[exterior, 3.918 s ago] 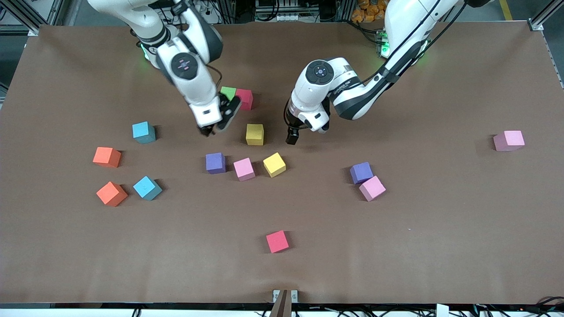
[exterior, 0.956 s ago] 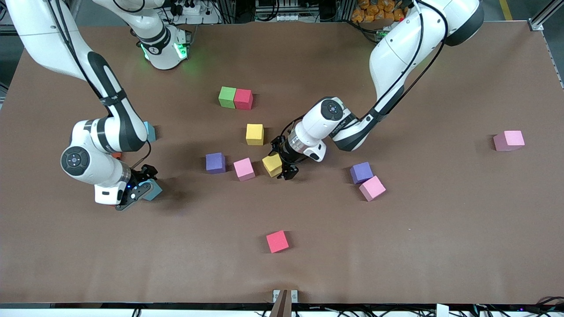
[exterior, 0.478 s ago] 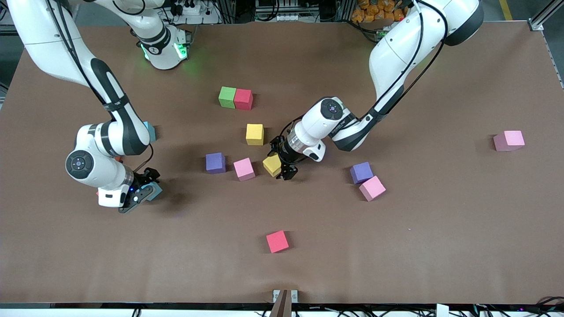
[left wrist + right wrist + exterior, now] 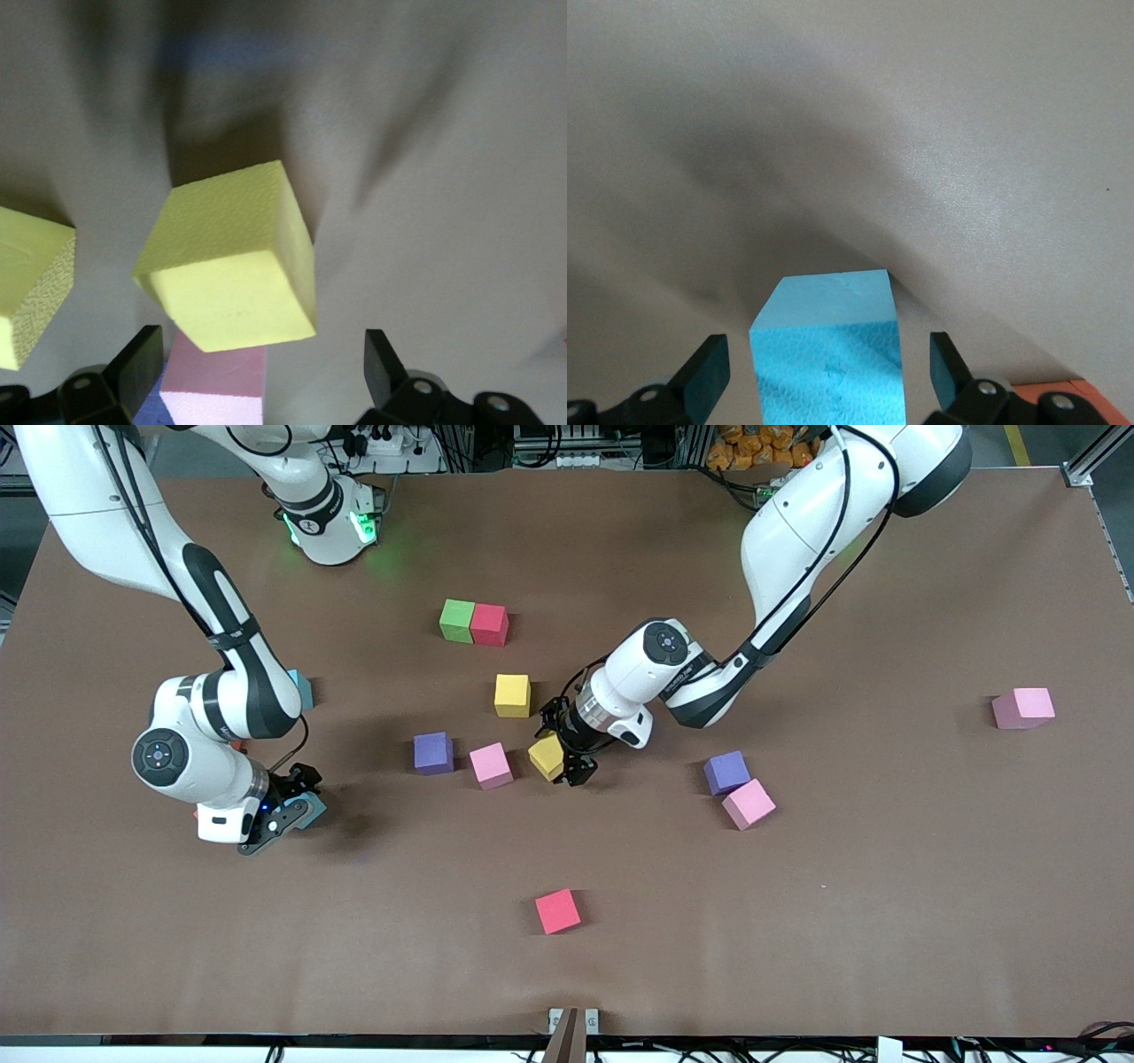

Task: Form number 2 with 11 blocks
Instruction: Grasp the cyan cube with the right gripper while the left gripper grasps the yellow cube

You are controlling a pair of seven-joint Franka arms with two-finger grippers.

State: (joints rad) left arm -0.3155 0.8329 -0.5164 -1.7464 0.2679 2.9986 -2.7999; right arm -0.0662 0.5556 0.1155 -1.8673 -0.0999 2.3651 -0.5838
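Straddling a tilted yellow block point(image 4: 547, 756) beside a pink block point(image 4: 491, 765), the left gripper point(image 4: 567, 766) stood wide open, holding nothing, like the right gripper point(image 4: 282, 815) around a blue block point(image 4: 310, 808), so closing could twist either cube.

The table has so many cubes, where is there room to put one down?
The widest bare stretch of the table runs along the camera's edge, around the lone red cube. More bare room lies between the purple-and-pink pair and the lone pink cube. It is crowded mid-table, where the left gripper straddles a yellow cube.
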